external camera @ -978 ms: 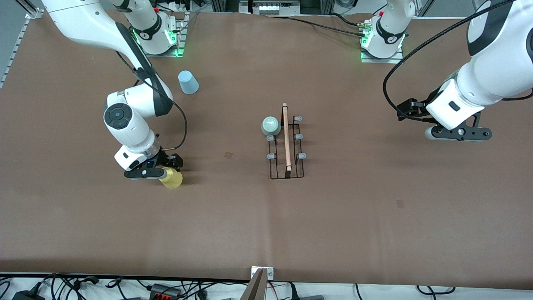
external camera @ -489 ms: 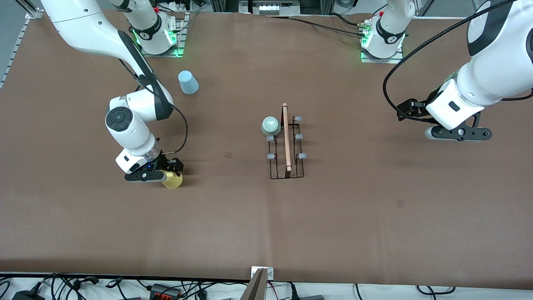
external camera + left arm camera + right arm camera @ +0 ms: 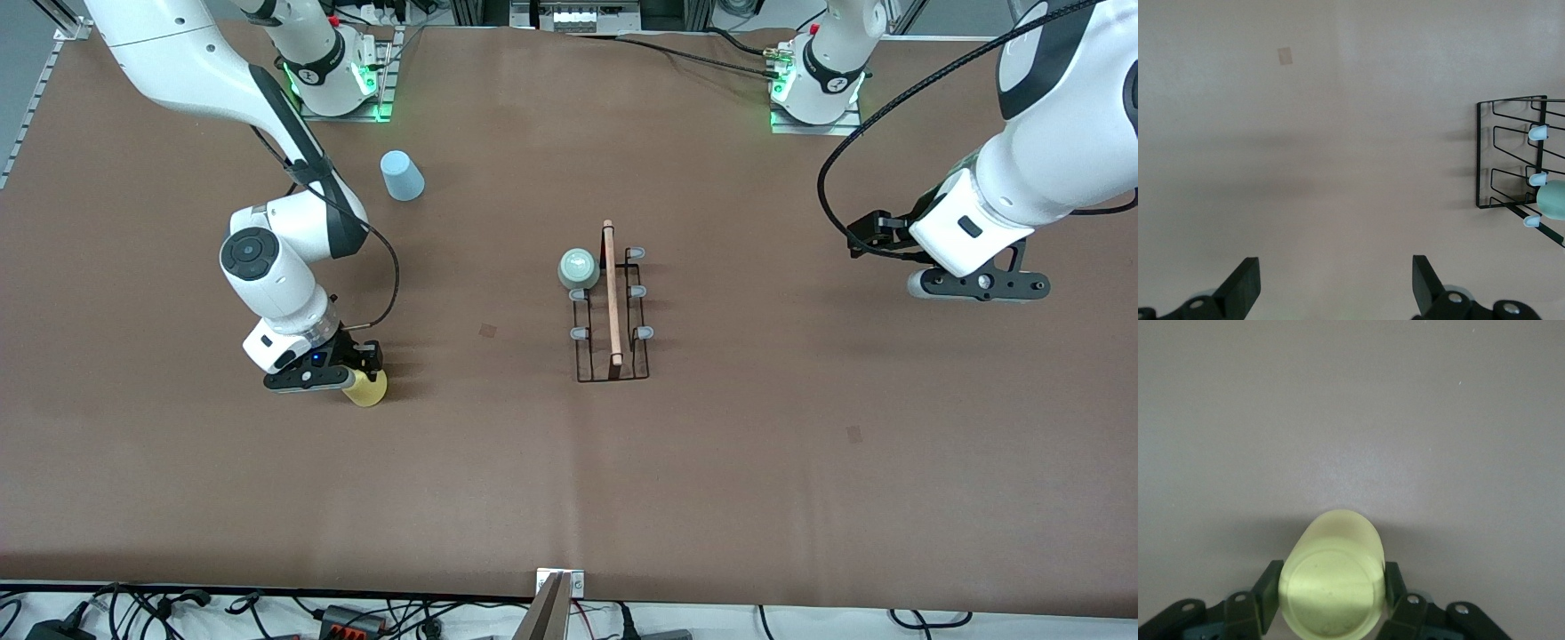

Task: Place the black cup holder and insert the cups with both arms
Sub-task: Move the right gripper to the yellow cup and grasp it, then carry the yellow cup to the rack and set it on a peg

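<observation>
Black cup holder (image 3: 612,307) standing mid-table, wooden rod (image 3: 611,293) along its top, mint-green cup (image 3: 578,268) already seated on a peg at the rack's end farther from the front camera, on the side toward the right arm's end. Remaining pegs bare. Yellow cup (image 3: 365,388) toward the right arm's end of the table, nearer to the front camera than the rack, pinched between the fingers of the right gripper (image 3: 342,378); in the right wrist view, cup base (image 3: 1333,595) facing the lens, a finger (image 3: 1269,590) pressed to each side. Light blue cup (image 3: 402,175) upside down, near the right arm's base, untouched.

Step in hand, by the look of it: pickup of the second cup. Next move likely calls for a lift, a carry across to the rack, then the mouth lowered over a free peg without snagging the rod.

Left gripper (image 3: 978,284) waiting over the left arm's end of the table, fingers (image 3: 1245,287) spread wide, nothing between them.
</observation>
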`<action>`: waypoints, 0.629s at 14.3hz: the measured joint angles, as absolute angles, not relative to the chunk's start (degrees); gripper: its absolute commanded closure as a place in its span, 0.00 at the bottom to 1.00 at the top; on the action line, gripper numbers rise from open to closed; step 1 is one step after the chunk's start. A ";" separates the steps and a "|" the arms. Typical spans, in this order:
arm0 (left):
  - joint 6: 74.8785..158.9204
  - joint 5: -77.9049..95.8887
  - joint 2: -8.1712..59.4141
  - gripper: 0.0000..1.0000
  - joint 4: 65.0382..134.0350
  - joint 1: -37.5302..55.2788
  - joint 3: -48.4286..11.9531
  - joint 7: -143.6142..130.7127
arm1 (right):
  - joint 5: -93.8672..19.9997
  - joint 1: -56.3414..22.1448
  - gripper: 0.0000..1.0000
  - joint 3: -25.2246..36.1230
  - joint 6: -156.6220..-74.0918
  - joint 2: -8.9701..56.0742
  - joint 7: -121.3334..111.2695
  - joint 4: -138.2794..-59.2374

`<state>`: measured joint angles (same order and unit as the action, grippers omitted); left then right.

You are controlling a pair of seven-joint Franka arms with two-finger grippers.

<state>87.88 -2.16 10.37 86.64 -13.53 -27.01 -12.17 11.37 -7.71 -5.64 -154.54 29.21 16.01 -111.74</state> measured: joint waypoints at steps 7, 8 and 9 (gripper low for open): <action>87.88 -2.16 10.37 0.00 86.64 -13.53 -27.00 -12.17 | 8.79 -14.61 1.00 -6.34 -137.41 18.27 32.97 -107.16; 87.88 -2.16 10.37 0.00 86.64 -13.53 -27.00 -12.17 | 7.96 -16.95 1.00 -6.53 -134.95 17.02 38.30 -105.89; 87.88 -2.16 10.37 0.00 86.64 -13.53 -27.00 -12.17 | 6.77 -19.17 1.00 -6.69 -133.25 16.43 43.31 -104.40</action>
